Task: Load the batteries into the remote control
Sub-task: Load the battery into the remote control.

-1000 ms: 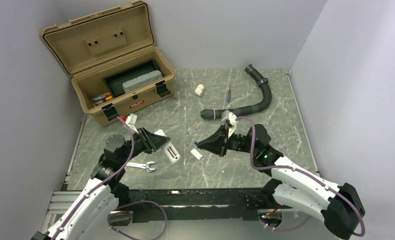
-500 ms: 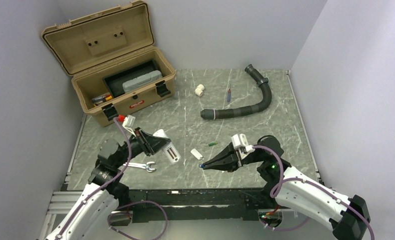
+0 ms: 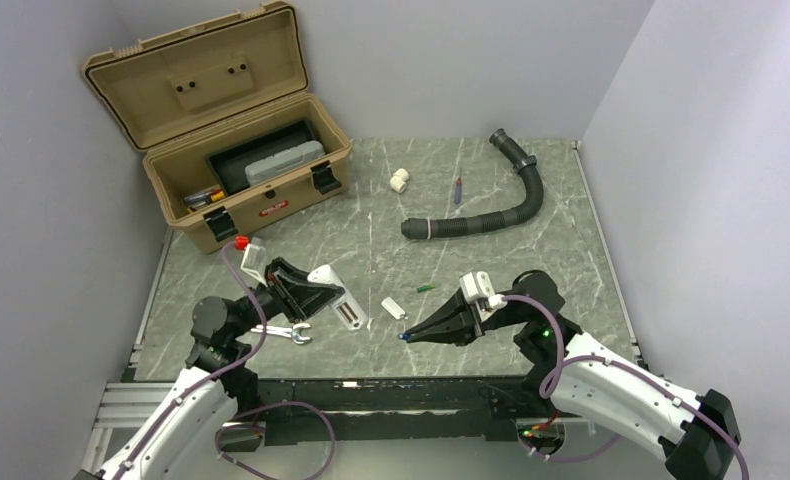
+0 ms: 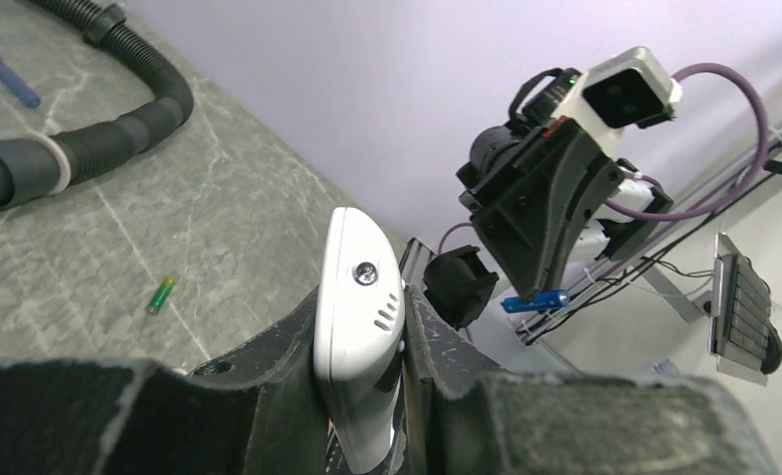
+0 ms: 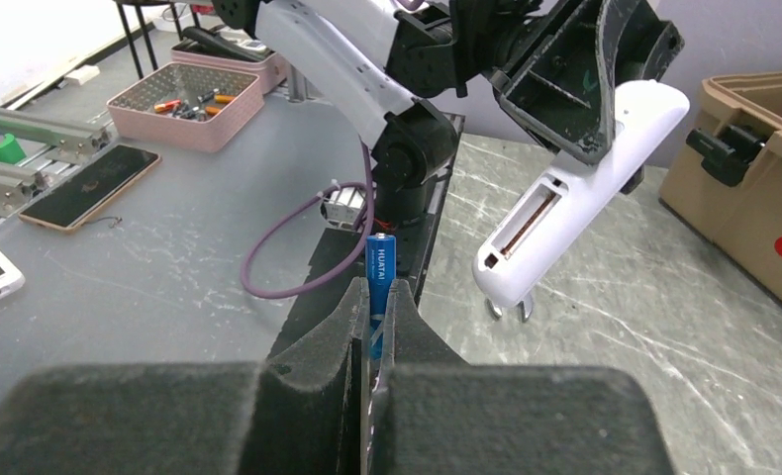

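Since my right pincer (image 3: 411, 335) had come back from the hose (image 3: 491, 215), clamped on the blue battery (image 5: 380, 259), it pointed at the remote (image 3: 343, 303). My left pincer (image 3: 314, 291) gripped this and had tilted its open bay toward the battery, so insertion could follow. The green battery (image 3: 426, 288) lay beyond the right pincer and the cover (image 3: 394, 308) lay between both pincers. Nothing seemed to block the way.

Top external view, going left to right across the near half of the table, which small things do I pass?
The wrench, then the remote control, the cover, the blue battery, the green battery.
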`<state>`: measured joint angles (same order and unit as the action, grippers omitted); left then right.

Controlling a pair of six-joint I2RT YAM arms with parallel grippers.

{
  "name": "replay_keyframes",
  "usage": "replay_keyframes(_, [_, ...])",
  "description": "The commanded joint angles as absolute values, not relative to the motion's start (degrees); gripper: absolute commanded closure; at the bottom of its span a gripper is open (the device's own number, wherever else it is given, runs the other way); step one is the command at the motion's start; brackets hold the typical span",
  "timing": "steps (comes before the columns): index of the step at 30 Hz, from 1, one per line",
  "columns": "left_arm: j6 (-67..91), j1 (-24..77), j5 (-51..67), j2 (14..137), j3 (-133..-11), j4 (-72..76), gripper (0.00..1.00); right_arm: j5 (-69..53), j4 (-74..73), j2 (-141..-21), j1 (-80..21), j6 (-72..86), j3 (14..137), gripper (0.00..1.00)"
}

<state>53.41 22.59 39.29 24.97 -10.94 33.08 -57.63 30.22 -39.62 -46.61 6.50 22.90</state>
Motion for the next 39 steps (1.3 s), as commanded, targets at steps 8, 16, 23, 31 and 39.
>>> replay_keyframes(8, [56.49,22.85,45.08,26.95,-9.37,50.75,1.0,-50.89,29.59,-38.92,-46.88,8.12,25.49,1.0])
replay_keyframes(16, [57.54,22.85,45.24,28.04,-8.9,52.75,1.0,-43.06,26.11,-40.69,-46.93,10.37,27.22,1.0])
replay_keyframes(23, [50.86,22.85,32.85,24.39,-13.29,23.82,1.0,-26.06,17.85,-43.83,-46.9,18.84,31.41,1.0])
replay_keyframes(31, [59.07,23.01,26.68,26.73,-9.32,28.43,1.0,-15.89,9.83,-50.11,-47.33,19.24,36.72,1.0])
replay_keyframes(39, [63.51,26.97,16.76,28.45,-7.82,26.6,1.0,-3.18,7.86,-52.57,-55.99,14.4,39.8,1.0])
